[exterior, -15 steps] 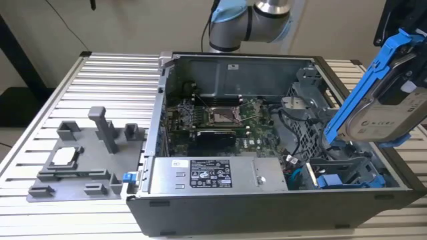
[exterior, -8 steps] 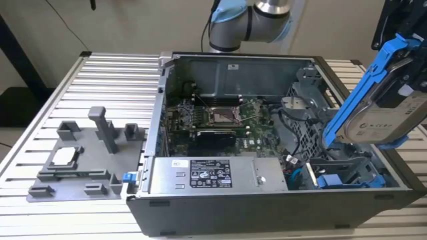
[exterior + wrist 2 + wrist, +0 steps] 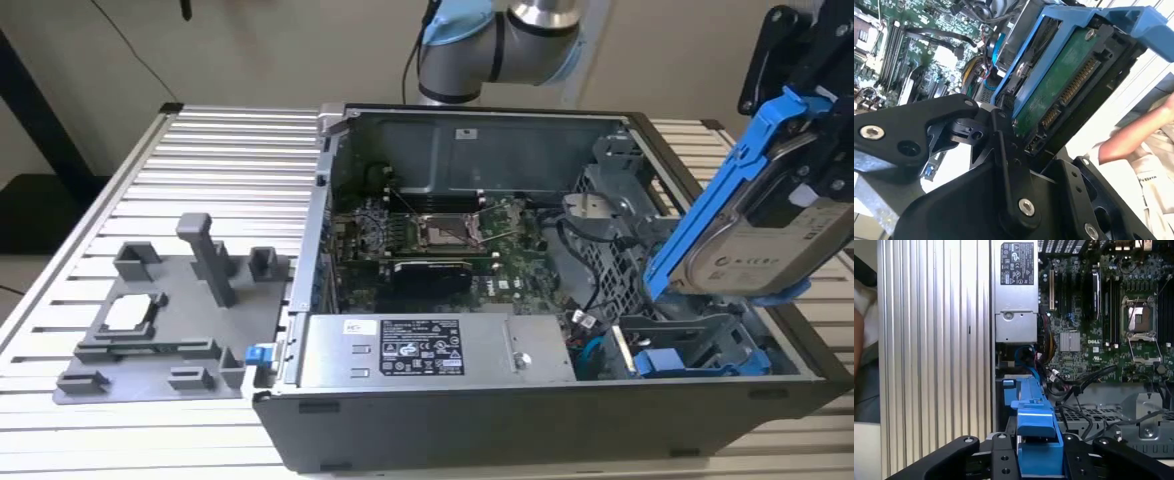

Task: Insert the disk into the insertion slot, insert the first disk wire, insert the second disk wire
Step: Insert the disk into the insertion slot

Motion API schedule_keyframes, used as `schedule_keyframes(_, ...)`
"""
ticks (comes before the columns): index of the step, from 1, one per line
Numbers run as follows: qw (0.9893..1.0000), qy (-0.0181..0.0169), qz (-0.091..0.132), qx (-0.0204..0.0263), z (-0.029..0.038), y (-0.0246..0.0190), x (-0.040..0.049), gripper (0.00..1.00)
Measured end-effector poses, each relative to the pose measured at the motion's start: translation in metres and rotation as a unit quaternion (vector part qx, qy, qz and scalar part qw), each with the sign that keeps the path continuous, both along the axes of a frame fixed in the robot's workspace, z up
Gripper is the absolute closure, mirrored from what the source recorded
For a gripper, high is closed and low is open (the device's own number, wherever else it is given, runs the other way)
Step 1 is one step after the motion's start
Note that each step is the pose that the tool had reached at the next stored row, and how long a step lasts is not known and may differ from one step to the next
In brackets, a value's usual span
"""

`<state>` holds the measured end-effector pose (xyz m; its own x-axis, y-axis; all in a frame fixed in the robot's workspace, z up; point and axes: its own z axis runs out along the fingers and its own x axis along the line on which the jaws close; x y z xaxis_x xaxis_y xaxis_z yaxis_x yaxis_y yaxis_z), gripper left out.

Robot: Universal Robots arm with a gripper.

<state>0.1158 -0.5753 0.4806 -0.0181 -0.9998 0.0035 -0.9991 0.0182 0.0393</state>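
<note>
The gripper [image 3: 1039, 460] is closed on the disk [image 3: 763, 245], with its jaws bearing on opposite sides of the blue carrier frame so that the drive cannot swing. You will find the disk held clear above the open computer case [image 3: 467, 130], at the exterior view's right. It is about upright, lower end toward the insertion slot [image 3: 687, 332], apparently to align the carrier with the bay's upright walls. The disk is not yet seated

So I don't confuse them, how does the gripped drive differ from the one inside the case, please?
The gripped drive hangs about upright above the case; the inner drive sits low in its cage. The gripped drive shows a pale label; the inner drive a blue front. Both are blue-framed.
</note>
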Motion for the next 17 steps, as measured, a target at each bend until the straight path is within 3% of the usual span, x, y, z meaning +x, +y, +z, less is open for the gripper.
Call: schedule_keyframes(17, 1.0, 0.0, 0.0, 0.0, -0.0288, 0.0, 0.0072, 0.67)
